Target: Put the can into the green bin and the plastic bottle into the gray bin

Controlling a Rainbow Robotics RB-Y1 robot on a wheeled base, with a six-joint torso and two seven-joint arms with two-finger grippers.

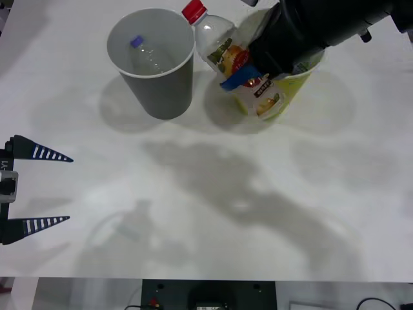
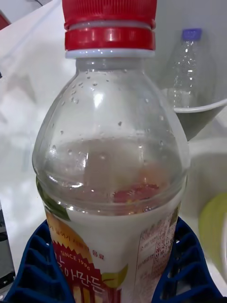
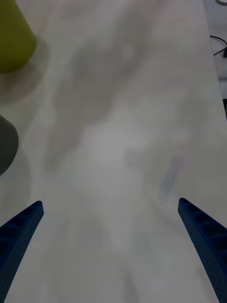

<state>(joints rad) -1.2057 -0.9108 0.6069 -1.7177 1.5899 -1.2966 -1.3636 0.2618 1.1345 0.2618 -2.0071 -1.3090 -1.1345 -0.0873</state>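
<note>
The right hand (image 1: 248,72) is clenched on the plastic bottle (image 1: 235,61), its blue ribbed fingers (image 2: 33,270) pressed against both sides of the labelled body. The bottle is held off the white surface (image 1: 206,213) and tilts, its red cap (image 1: 193,11) pointing away from the hand toward the gray bin (image 1: 155,61). In the right wrist view the bottle rises straight out from between the fingers, clear above the label, with droplets inside its shoulder. The green bin (image 1: 293,87) sits just beneath and behind this hand, mostly covered by the arm; the bottle's lower end overlaps its near wall. The gray bin stands upright just beyond the cap end of the bottle, and a clear bottle with a blue-purple cap (image 1: 145,55) lies inside it. The left hand (image 1: 51,188) is released, fingers spread wide, well above the surface's left side, well apart from both bins.
</note>
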